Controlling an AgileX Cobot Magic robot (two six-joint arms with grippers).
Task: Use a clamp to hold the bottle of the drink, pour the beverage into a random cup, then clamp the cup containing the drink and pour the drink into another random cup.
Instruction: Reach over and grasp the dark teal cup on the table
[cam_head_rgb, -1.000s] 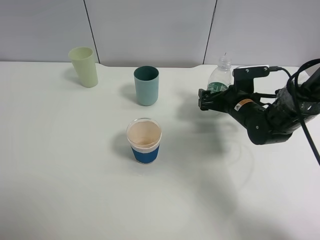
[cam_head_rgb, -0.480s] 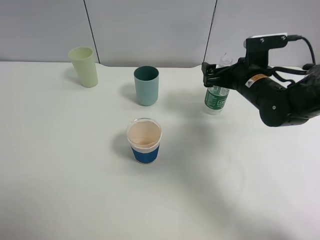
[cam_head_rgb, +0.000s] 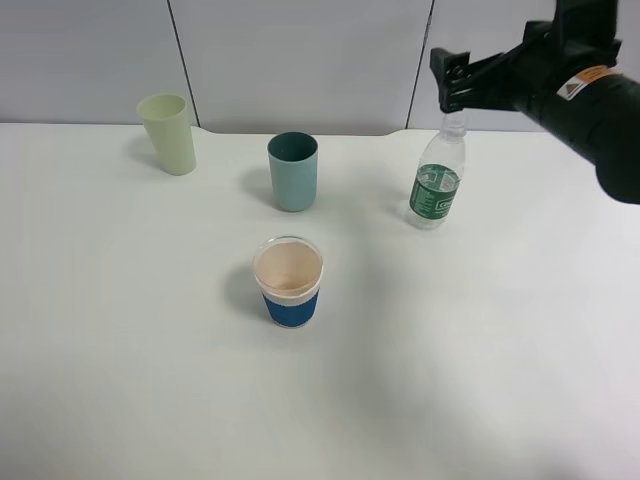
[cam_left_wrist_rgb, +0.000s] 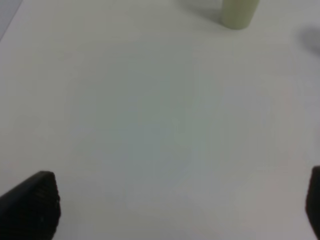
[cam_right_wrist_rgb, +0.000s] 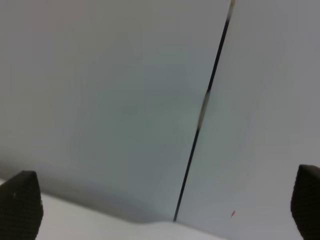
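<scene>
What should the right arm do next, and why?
Probably keep drawing the open right gripper up and away: it has released the bottle, which stands upright alone, and lifted clear, so the arm likely retreats next.

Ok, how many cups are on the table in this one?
3. A pale yellow-green tumbler at the back left, a teal tumbler nearer the middle, and a blue-banded cup in front of the teal one. None looks hidden.

A pale yellow-green tumbler (cam_head_rgb: 168, 133) stands upright near the far edge of the white surface (cam_head_rgb: 480, 380), toward its left corner. Behind that edge rise grey wall panels (cam_head_rgb: 300, 60) divided by dark seams (cam_head_rgb: 183, 60).
</scene>
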